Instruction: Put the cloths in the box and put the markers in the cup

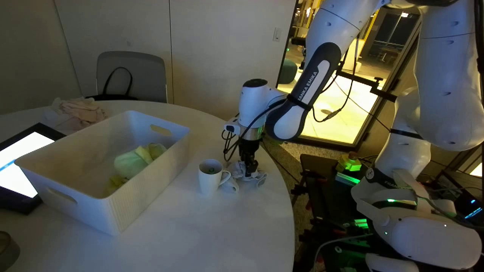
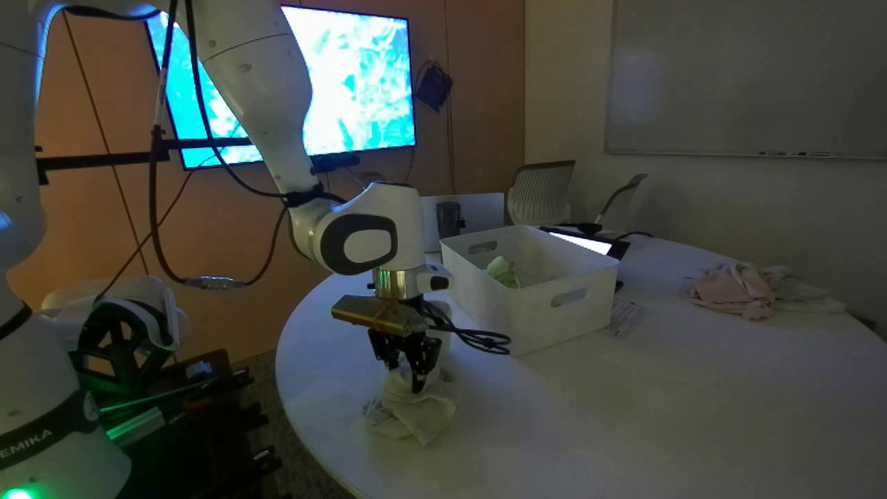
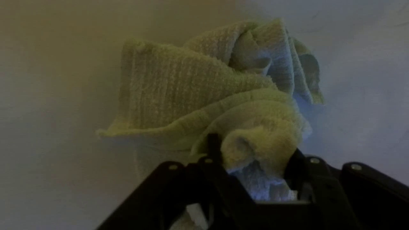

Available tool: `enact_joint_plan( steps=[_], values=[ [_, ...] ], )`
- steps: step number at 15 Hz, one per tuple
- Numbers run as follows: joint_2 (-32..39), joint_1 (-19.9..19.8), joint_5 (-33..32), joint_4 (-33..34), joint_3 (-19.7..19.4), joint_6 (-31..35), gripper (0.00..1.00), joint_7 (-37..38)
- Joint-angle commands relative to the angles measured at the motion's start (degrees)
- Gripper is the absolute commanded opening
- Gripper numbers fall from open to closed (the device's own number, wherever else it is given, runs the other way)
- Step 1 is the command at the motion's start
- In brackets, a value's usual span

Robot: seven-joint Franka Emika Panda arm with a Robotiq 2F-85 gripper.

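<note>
A pale yellowish-grey cloth (image 3: pixel 179 92) lies crumpled on the table, also seen in an exterior view as a cloth heap (image 2: pixel 416 423). My gripper (image 3: pixel 255 147) points down into it, with a bunched fold filling the space between the fingers and touching both. The white cup (image 1: pixel 207 183) stands right beside this cloth, its handle towards it. A small dark green shape (image 1: pixel 211 170) shows inside; whether it is one of the markers I cannot tell. In the white box (image 1: pixel 147 189) lie a pale green cloth (image 1: pixel 130 164) and yellowish cloth (image 1: pixel 115 182).
A tablet with a lit screen (image 1: pixel 22 166) sits against the box's far side. Beyond the box is a pile of pinkish and white fabric (image 2: pixel 734 291). Clear plastic (image 2: pixel 624 315) lies near the box. The round table's edge (image 1: pixel 293 226) runs close to the arm.
</note>
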Motion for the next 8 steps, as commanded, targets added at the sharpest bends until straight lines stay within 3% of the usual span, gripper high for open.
enact_joint_plan(
  steps=[1, 4, 8],
  values=[
    [-1.6, 0.2, -1.2, 0.6, 0.1, -0.3, 0.18, 0.7],
    [-3.9, -0.1, -0.6, 0.7, 0.8, -1.7, 0.01, -0.1],
    [-7.3, 0.9, -1.4, 1.0, 0.8, -2.2, 0.03, 0.6]
  ],
)
